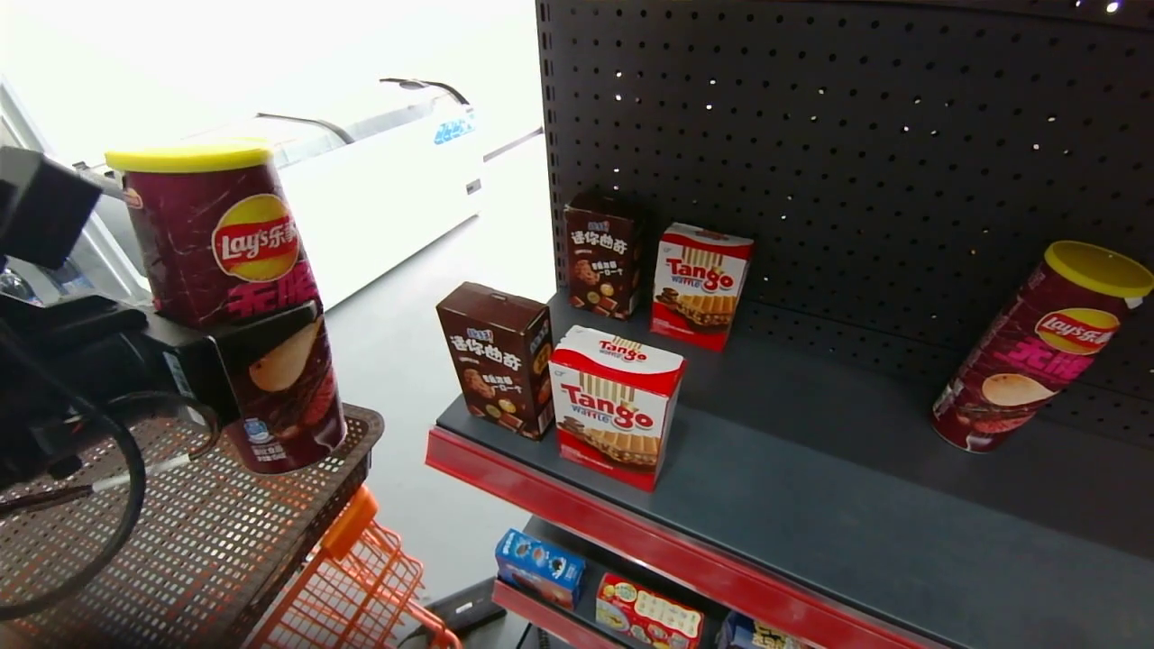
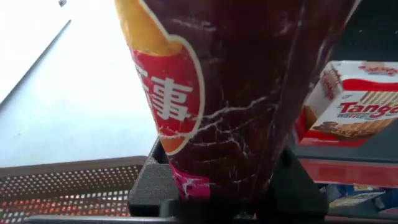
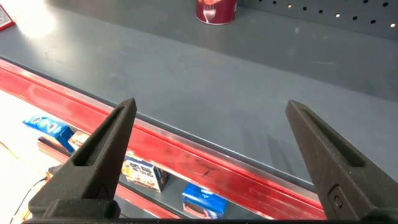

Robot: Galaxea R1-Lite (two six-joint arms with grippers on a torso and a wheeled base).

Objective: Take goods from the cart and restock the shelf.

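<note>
A maroon chips can [image 1: 234,270] with a yellow lid stands upright in my left gripper [image 1: 270,356], which is shut on its lower half above the cart's brown mesh top [image 1: 207,541]. The left wrist view shows the can [image 2: 236,93] squeezed between the black pads [image 2: 155,183]. A second, matching can [image 1: 1037,351] leans against the back wall at the right of the dark shelf [image 1: 811,469]. My right gripper [image 3: 210,106] hangs open over the shelf's front part, with that can's base [image 3: 216,11] farther back.
Two brown cookie boxes [image 1: 496,359] [image 1: 602,257] and two red-and-white wafer boxes [image 1: 616,406] [image 1: 701,286] stand on the shelf's left part. Bare shelf lies between them and the leaning can. An orange cart basket [image 1: 352,586] sits below the mesh. The lower shelf holds more goods [image 1: 541,566].
</note>
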